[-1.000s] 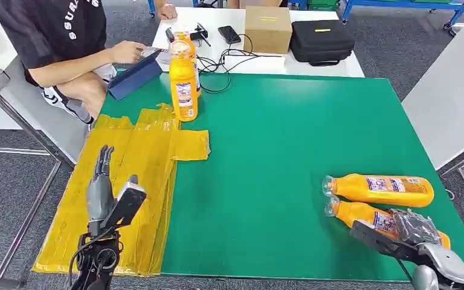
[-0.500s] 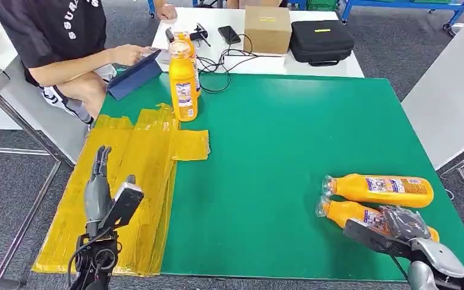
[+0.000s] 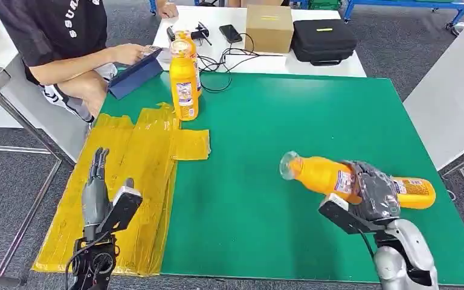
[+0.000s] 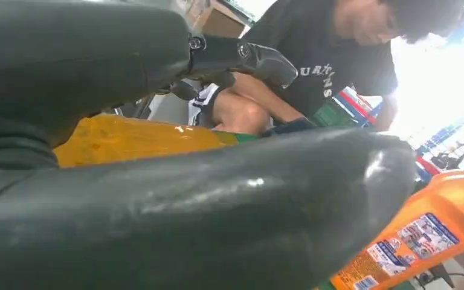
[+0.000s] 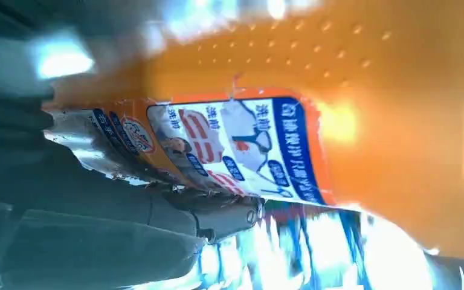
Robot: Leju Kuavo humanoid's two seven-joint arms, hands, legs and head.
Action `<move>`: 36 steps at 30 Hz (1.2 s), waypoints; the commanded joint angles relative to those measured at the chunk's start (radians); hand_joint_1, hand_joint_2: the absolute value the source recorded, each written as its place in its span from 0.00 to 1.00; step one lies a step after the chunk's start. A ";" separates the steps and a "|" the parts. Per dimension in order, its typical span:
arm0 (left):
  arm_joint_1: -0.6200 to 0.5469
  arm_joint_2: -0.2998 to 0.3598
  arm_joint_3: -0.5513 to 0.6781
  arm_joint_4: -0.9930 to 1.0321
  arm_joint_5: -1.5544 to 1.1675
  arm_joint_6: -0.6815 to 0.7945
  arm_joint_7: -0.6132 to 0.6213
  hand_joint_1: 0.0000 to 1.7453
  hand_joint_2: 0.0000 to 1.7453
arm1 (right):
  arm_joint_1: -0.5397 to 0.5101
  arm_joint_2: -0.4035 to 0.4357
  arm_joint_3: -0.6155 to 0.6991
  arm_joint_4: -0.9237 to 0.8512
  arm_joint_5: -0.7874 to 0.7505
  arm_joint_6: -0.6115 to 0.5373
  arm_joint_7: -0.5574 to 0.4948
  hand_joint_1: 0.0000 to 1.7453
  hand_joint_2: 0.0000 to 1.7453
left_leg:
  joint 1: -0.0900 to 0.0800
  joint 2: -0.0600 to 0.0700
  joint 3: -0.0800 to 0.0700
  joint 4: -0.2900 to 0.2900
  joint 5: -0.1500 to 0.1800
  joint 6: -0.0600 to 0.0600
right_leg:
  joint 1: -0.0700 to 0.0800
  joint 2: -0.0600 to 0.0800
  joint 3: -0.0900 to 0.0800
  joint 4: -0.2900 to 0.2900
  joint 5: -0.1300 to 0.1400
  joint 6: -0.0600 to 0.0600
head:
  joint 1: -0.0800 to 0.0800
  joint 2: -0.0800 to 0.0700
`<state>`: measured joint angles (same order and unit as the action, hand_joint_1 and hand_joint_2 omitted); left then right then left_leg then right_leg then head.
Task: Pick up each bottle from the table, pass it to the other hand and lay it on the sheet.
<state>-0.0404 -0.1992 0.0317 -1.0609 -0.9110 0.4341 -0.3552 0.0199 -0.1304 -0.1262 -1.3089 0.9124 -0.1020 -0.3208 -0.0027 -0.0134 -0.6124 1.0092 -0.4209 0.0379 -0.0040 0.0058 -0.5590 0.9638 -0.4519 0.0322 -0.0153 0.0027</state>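
Fingers (image 3: 374,190) of the right hand (image 3: 371,196) wrap around the body of an orange bottle (image 3: 320,174), gripping it and holding it lifted above the green table (image 3: 278,133), with its cap end pointing toward the robot's left. In the right wrist view the label of this bottle (image 5: 241,145) sits close against the dark fingers. A second orange bottle (image 3: 415,192) lies on its side on the table just behind the right hand, partly hidden by it.

The left hand (image 3: 96,190) hovers over the yellow sheet (image 3: 145,151) on the near left part of the table, fingers straight and close together, holding nothing. The left wrist view shows its thick thumb (image 4: 217,205) close to the camera, with the yellow sheet beyond it.

At the far end of the sheet an upright orange bottle (image 3: 183,81) stands on the green surface, with another upright bottle (image 3: 188,42) just behind it. A person in a black shirt (image 3: 54,30) sits at the far left corner with a hand on a blue tablet (image 3: 134,74). Beyond the green table is a white table (image 3: 217,51) carrying a cardboard box (image 3: 269,27), a black case (image 3: 323,39), a phone (image 3: 231,33) and cables (image 3: 229,60).
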 commanded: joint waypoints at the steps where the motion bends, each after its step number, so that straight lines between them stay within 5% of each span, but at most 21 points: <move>1: -0.024 -0.024 -0.050 -0.095 0.083 -0.094 0.008 0.00 1.00 | -0.048 0.182 0.200 -0.119 -0.043 -0.189 0.022 1.00 1.00 | 0.001 0.004 0.004 -0.001 -0.002 -0.002 | 0.001 0.003 0.003 -0.001 -0.001 -0.001 | 0.001 0.000; 10: -0.048 0.022 -0.258 -0.306 0.428 -0.420 -0.019 0.00 1.00 | -0.193 0.237 0.363 0.047 -0.164 -0.275 -0.003 1.00 1.00 | 0.001 0.005 0.004 0.000 -0.002 -0.002 | 0.000 0.004 0.003 0.000 -0.001 -0.001 | 0.001 0.000; 16: -0.060 0.044 -0.315 -0.317 0.452 -0.414 -0.030 0.00 1.00 | -0.224 0.253 0.407 0.096 -0.207 -0.271 -0.038 1.00 1.00 | 0.000 0.002 0.007 -0.002 -0.001 -0.002 | 0.000 0.002 0.006 -0.002 -0.001 -0.001 | 0.001 0.000; 27: -0.084 0.101 -0.448 -0.442 0.583 -0.457 -0.042 0.00 1.00 | -0.426 0.345 0.612 0.452 -0.274 -0.218 -0.067 1.00 1.00 | 0.001 0.004 0.008 -0.002 -0.001 -0.002 | 0.001 0.004 0.007 -0.002 -0.001 -0.001 | 0.001 0.000; 36: -0.110 0.106 -0.476 -0.416 0.619 -0.442 -0.051 0.00 1.00 | -0.462 0.356 0.684 0.508 -0.260 -0.193 -0.048 1.00 1.00 | 0.001 0.001 0.007 -0.002 -0.001 -0.002 | 0.000 0.001 0.007 -0.002 -0.001 -0.001 | 0.001 0.000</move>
<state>-0.0935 -0.1545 -0.3807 -1.5194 -0.3231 -0.0152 -0.4051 -0.3408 0.2178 0.4513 -0.9777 0.6416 -0.3212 -0.3838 -0.0019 -0.0151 -0.6121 1.0092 -0.4199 0.0381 -0.0040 0.0056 -0.5584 0.9642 -0.4519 0.0319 -0.0141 0.0027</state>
